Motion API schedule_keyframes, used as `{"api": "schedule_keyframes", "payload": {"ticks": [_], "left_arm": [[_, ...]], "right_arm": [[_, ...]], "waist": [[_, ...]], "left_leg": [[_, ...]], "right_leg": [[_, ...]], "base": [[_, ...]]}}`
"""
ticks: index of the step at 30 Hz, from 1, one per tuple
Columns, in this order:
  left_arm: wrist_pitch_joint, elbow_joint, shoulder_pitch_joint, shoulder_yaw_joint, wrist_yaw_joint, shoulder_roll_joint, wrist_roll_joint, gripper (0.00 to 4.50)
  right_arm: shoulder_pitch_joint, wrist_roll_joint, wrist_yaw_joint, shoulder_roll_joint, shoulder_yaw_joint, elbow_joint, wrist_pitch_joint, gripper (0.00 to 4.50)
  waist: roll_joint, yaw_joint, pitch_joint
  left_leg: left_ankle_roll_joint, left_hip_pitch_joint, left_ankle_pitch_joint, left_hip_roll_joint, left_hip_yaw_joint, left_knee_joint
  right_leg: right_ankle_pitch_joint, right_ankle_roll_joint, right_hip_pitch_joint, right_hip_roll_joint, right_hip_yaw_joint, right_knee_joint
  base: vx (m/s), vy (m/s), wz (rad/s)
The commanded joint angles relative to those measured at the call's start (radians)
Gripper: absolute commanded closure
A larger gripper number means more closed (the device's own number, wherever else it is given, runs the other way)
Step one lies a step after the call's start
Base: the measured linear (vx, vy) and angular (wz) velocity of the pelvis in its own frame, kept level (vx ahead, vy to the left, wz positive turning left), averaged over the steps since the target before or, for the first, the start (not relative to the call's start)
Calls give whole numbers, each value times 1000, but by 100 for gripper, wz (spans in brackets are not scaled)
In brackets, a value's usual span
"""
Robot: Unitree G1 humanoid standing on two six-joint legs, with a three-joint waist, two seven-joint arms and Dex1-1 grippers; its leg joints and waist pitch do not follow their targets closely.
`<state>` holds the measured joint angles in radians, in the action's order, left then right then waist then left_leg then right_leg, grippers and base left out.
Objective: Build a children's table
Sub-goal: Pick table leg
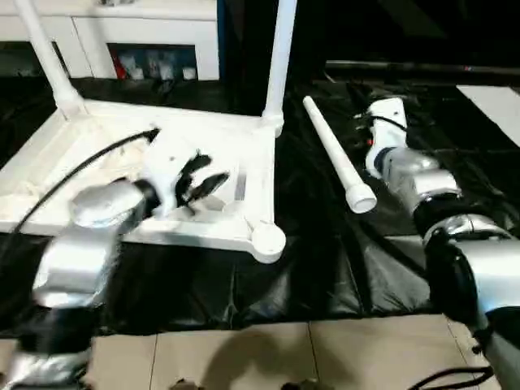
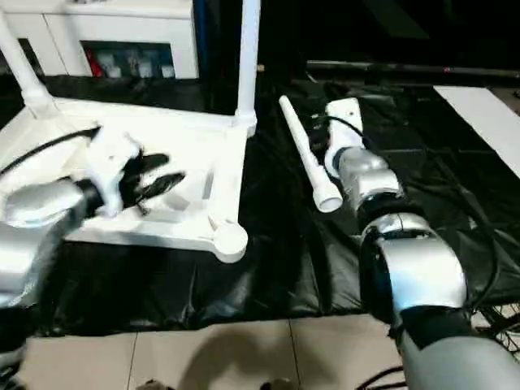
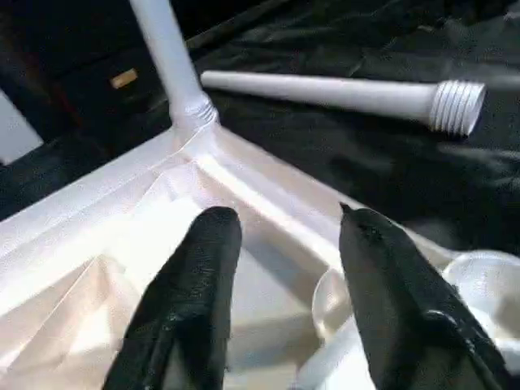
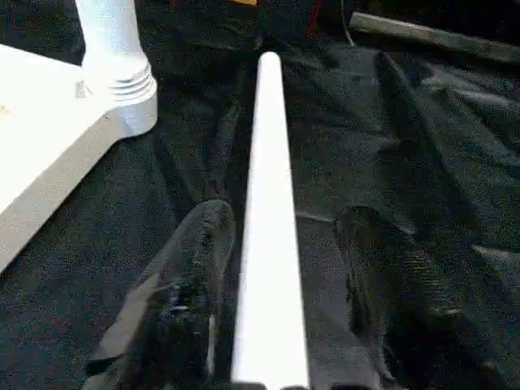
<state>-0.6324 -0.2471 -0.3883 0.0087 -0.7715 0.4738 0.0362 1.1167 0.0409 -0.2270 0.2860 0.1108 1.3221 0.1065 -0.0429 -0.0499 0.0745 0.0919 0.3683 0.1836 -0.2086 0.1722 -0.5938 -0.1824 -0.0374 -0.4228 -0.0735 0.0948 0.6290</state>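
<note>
Tabletop (image 1: pixel 97 154) lies upside down on black cloth (image 1: pixel 325 268), left half of the head view. Two legs stand upright in its far corner sockets: one (image 1: pixel 49 57) at upper left, one (image 1: pixel 280 57) at upper centre. Near-right socket (image 1: pixel 266 240) has no leg in it. Loose leg (image 1: pixel 337 154) lies on the cloth just right of the top, threaded end toward the camera. Left gripper (image 3: pixel 284 268) hovers over the top's underside, fingers spread, holding nothing. Right gripper (image 4: pixel 284 317) hovers above the loose leg, fingers apart, not clamped. White cabinet (image 1: pixel 122 32) at upper left.
</note>
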Motion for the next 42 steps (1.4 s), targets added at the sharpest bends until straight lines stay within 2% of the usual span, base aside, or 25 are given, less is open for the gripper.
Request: {"api": "schedule_keyframes", "payload": {"ticks": [1,3,4,5,7,9,10,11,15,17,18,21,22,23,24,29,30,31,33,34,35,38,40,41,42], "left_arm": [[-41,-58,19,24,-20,27,15,196],[-90,-122,52,56,-39,77,27,199],[-106,-137,60,62,-47,90,36,169],[-107,-138,60,63,-48,92,37,169],[-166,-204,86,90,-64,131,67,157],[-188,-242,100,102,-76,154,81,156],[-204,-257,105,109,-71,161,78,143],[-204,-257,105,109,-71,161,78,124],[-250,-311,135,148,-60,194,93,106],[-265,-322,140,157,-64,200,103,106],[-291,-345,150,171,-77,217,121,106],[-313,-363,156,181,-82,234,136,106],[-328,-371,156,186,-85,246,147,106],[-336,-375,156,189,-88,252,152,106],[-347,-382,159,192,-106,271,166,106],[-371,-398,164,201,-147,312,208,106],[-373,-402,167,201,-156,324,219,106],[-376,-407,172,202,-167,337,231,96],[-387,-413,175,205,-173,346,246,96],[-389,-415,175,205,-174,350,251,96],[-392,-417,176,206,-176,353,256,96],[-389,-414,175,202,-180,365,266,96],[-384,-404,171,201,-183,378,270,96],[-382,-400,170,201,-185,381,271,96],[-381,-394,167,200,-184,384,276,96]], "right_arm": [[22,12,7,6,16,19,13,181],[27,16,20,5,26,25,17,175],[26,10,22,5,24,28,18,147],[26,9,22,5,24,28,18,147],[26,-1,29,4,26,34,18,138],[25,-8,36,3,28,36,18,117],[24,-10,41,2,31,36,18,104],[24,-10,41,2,31,36,18,97],[28,-11,52,-2,39,42,36,69],[32,-10,60,-1,43,43,49,69],[44,-1,68,4,56,46,82,69],[56,11,63,9,72,47,112,69],[64,12,59,13,78,49,135,69],[68,13,56,15,81,50,148,69],[75,14,42,21,83,53,186,69],[81,22,18,32,96,59,283,69],[81,27,11,35,106,60,303,69],[81,36,11,39,121,62,326,95],[78,42,15,45,133,62,344,102],[77,44,18,48,137,62,349,105],[74,43,19,52,139,63,357,114],[61,43,26,61,153,63,376,145],[50,40,28,65,155,62,387,153],[47,39,27,66,155,62,389,181],[43,34,24,67,154,61,393,189]], "waist": [[7,-7,-49],[8,-11,-34],[7,-13,-34],[7,-13,-34],[9,-19,-24],[11,-21,-16],[8,-21,-7],[8,-21,-5],[6,-21,16],[5,-19,26],[-2,-16,31],[3,-12,39],[-3,-10,41],[-1,-10,45],[-6,-10,44],[-5,-10,48],[-11,-9,46],[-8,-11,47],[-7,-11,49],[-12,-11,44],[-10,-11,45],[-16,-11,40],[-22,-11,32],[-20,-12,32],[-23,-11,27]], "left_leg": [[-35,-1,215,-17,0,65],[-37,3,187,-14,-1,66],[-46,7,145,-12,0,64],[-46,7,145,-12,0,64],[-77,8,67,-12,1,60],[-95,12,37,-13,1,58],[-106,17,23,-10,2,57],[-118,16,4,-10,2,55],[-133,19,-1,-12,3,56],[-122,17,8,-13,3,58],[-120,18,3,-12,3,58],[-109,15,16,-14,2,61],[-99,13,25,-15,3,62],[-93,14,22,-14,2,62],[-92,13,13,-14,3,61],[-86,12,-7,-12,3,61],[-85,11,-4,-13,4,61],[-79,11,4,-13,3,62],[-69,10,14,-14,3,62],[-65,10,2,-13,4,61],[-62,11,-2,-13,4,61],[-60,12,-9,-12,4,60],[-59,12,-15,-11,5,58],[-57,12,-18,-11,5,58],[-56,11,-22,-11,5,57]], "right_leg": [[-216,-199,56,-60,-55,-70],[-179,-200,52,-58,-58,-68],[-124,-210,54,-56,-59,-61],[-124,-210,54,-56,-59,-61],[-6,-241,47,-52,-60,-47],[40,-266,47,-52,-59,-42],[63,-274,47,-51,-60,-40],[87,-283,47,-50,-60,-38],[74,-295,45,-54,-62,-39],[47,-296,45,-57,-63,-40],[45,-296,46,-56,-63,-40],[21,-294,43,-58,-63,-43],[15,-293,44,-58,-64,-43],[17,-293,44,-59,-65,-42],[27,-293,46,-60,-65,-41],[54,-298,46,-59,-66,-39],[49,-297,48,-59,-66,-39],[36,-295,48,-62,-67,-39],[26,-291,46,-61,-67,-41],[39,-292,50,-62,-67,-38],[42,-292,49,-61,-67,-39],[47,-289,52,-62,-68,-37],[49,-287,56,-62,-67,-35],[50,-285,55,-61,-67,-35],[55,-286,57,-61,-67,-34]], "base": [[0,0,0],[0,0,0],[0,0,0],[0,0,0],[0,0,0],[0,0,0],[0,0,0],[0,0,0],[0,0,0],[0,0,0],[0,0,0],[0,0,0],[0,0,0],[0,0,0],[0,0,0],[0,0,0],[0,0,0],[0,0,0],[0,0,0],[0,0,0],[0,0,0],[0,0,0],[0,0,0],[0,0,0],[0,0,0]]}}
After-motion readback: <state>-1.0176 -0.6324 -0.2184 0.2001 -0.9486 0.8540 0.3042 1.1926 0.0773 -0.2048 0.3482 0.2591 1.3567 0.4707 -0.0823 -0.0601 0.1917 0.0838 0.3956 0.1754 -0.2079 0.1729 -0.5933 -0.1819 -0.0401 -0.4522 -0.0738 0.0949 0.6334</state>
